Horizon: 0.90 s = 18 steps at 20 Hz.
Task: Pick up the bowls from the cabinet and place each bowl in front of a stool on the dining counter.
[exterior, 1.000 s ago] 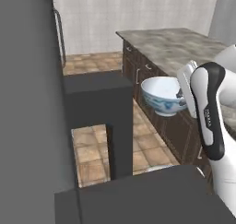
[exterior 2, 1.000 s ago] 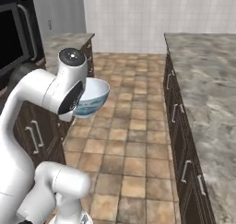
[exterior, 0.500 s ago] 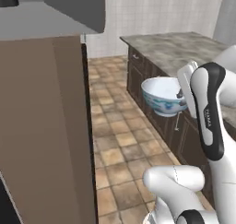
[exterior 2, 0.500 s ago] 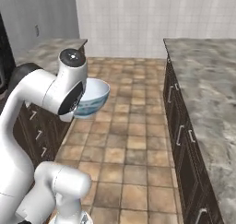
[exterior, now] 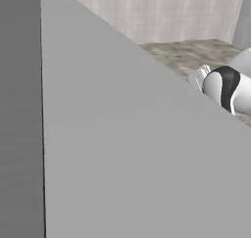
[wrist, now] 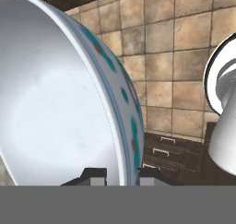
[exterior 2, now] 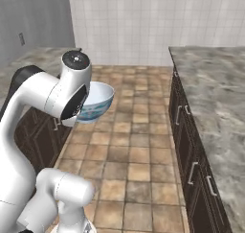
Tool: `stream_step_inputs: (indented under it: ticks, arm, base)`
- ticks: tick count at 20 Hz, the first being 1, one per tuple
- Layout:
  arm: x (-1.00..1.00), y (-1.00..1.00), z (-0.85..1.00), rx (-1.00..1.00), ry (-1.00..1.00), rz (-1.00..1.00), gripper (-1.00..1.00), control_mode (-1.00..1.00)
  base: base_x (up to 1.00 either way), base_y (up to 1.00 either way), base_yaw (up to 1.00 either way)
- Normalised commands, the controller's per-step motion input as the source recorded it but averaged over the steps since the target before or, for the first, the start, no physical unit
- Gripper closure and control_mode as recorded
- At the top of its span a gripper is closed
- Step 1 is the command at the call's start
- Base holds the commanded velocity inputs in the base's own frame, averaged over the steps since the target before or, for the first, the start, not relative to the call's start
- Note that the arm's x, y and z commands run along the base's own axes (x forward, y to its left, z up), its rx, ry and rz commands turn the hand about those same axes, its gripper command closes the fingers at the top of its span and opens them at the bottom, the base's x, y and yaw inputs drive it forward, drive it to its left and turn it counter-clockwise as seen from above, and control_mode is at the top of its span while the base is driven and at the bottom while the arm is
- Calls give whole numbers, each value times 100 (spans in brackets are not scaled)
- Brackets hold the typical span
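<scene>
At the left of the right base view, the round white bowl with the blue-green painted pattern [exterior 2: 97,101] is carried in the air beside the white arm, above the brown tiled floor [exterior 2: 129,145] and well apart from any surface. In the hand view the hand [wrist: 120,176] is seen closed tight on the bowl's rim, one dark fingertip [wrist: 94,174] inside the white wall and the other outside against the painted band, so that the thin wall is pinched between them.

The bowl is judged to be glazed ceramic: stiff, fairly heavy for its size, smooth and therefore slippery under the pads, and liable to chip or break if dropped onto the tiles. A rim pinch such as this one holds the whole weight off to one side, so the bowl is likely to swing or slip if it is moved sharply; a steady carry and a gentle set-down on its foot are called for. The rim is the only sensible place to take hold of it, since the body is too wide for the fingers.

At the right of the right base view, the long grey-beige marbled stone dining counter [exterior 2: 215,88] over dark brown cabinet fronts is seen, near the bowl across the aisle.
</scene>
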Motion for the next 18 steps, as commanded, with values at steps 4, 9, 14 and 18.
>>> stream_step_inputs:
  ticks: [4, 9, 14, 18]
  arm:
    - [0, 0, 0, 0, 0, 0, 100, 100]
    - [0, 0, 0, 0, 0, 0, 100, 100]
    - [0, 0, 0, 0, 0, 0, 100, 100]
    - [0, 0, 0, 0, 0, 0, 100, 100]
  base:
    - [100, 26, -6]
    - [100, 34, -5]
    - [100, 39, -5]
    - [100, 39, -5]
